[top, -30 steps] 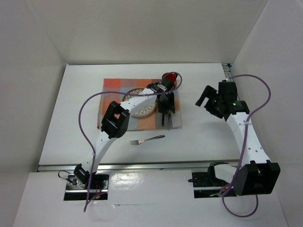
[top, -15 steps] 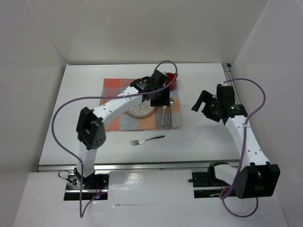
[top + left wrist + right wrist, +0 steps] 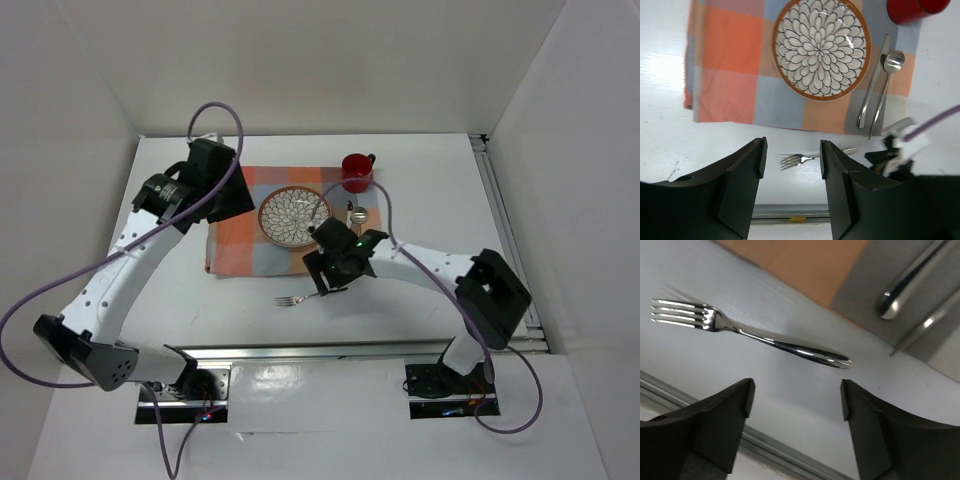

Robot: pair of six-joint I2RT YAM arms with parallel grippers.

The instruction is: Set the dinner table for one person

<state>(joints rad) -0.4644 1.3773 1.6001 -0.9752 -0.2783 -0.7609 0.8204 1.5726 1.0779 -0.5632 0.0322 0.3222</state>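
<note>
1. The fork [image 3: 750, 335] lies on the bare desk [image 3: 430, 290], just off the near edge of the checked cloth [image 3: 235, 245], not touching it.
2. Its long axis runs roughly along that near edge. The tines point toward the cloth's left side, and the handle tip angles up toward the cloth's near right corner.
3. The right gripper [image 3: 796, 390] hangs just beyond the cloth's near edge, over the handle half of the fork. Its fingers [image 3: 715, 425] are spread wide apart and hold nothing.
4. In the right wrist view the fork lies ahead of the fingertips and runs roughly across the gap between them, not in line with it. I judge that the wrist must turn about a quarter before the fingers can close across the handle.
5. The left gripper [image 3: 792, 150] is high over the cloth's far left corner, well away from the fork. Its fingers are also apart and empty, so the right arm is clearly the nearer one.
6. On the cloth, the plate [image 3: 294, 216] sits mid-cloth, with the knife [image 3: 872, 85] and spoon [image 3: 887, 85] lying side by side on the cloth's right strip. The left strip is bare, and I judge that to be where the fork belongs.
</note>
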